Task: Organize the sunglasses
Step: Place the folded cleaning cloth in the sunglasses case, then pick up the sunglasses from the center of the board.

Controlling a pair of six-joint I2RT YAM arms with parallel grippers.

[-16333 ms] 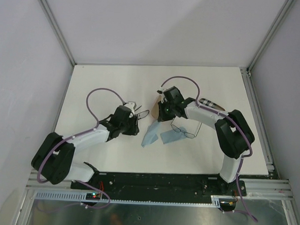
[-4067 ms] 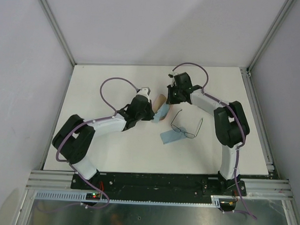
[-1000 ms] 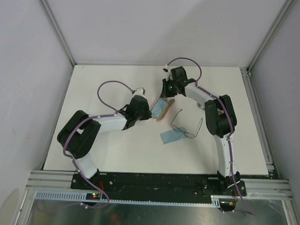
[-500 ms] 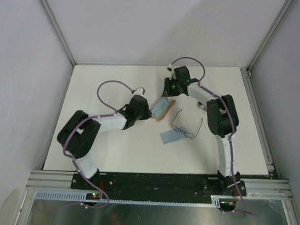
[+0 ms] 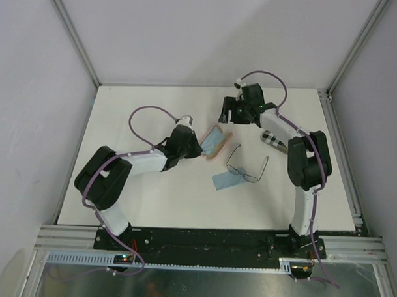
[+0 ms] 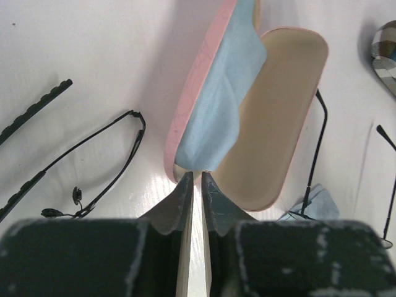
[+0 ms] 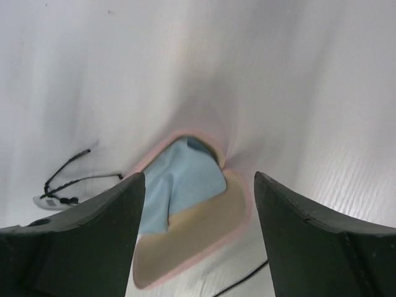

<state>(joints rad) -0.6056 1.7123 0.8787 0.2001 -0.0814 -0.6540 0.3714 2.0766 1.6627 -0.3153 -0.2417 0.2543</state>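
Sunglasses (image 5: pixel 241 173) lie beside open case (image 6: pixel 278 124) holding cloth (image 6: pixel 216 105).

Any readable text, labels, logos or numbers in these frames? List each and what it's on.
No text can be read in any view.
On the pink case: plain lining, no lettering.
On the blue cloth: plain.
On the checkered case: pattern only, no words.
On the lit board at the near rail: too small to read.

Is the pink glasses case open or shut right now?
Open: the pink case shows its beige lining, with a light blue cloth lying inside it.
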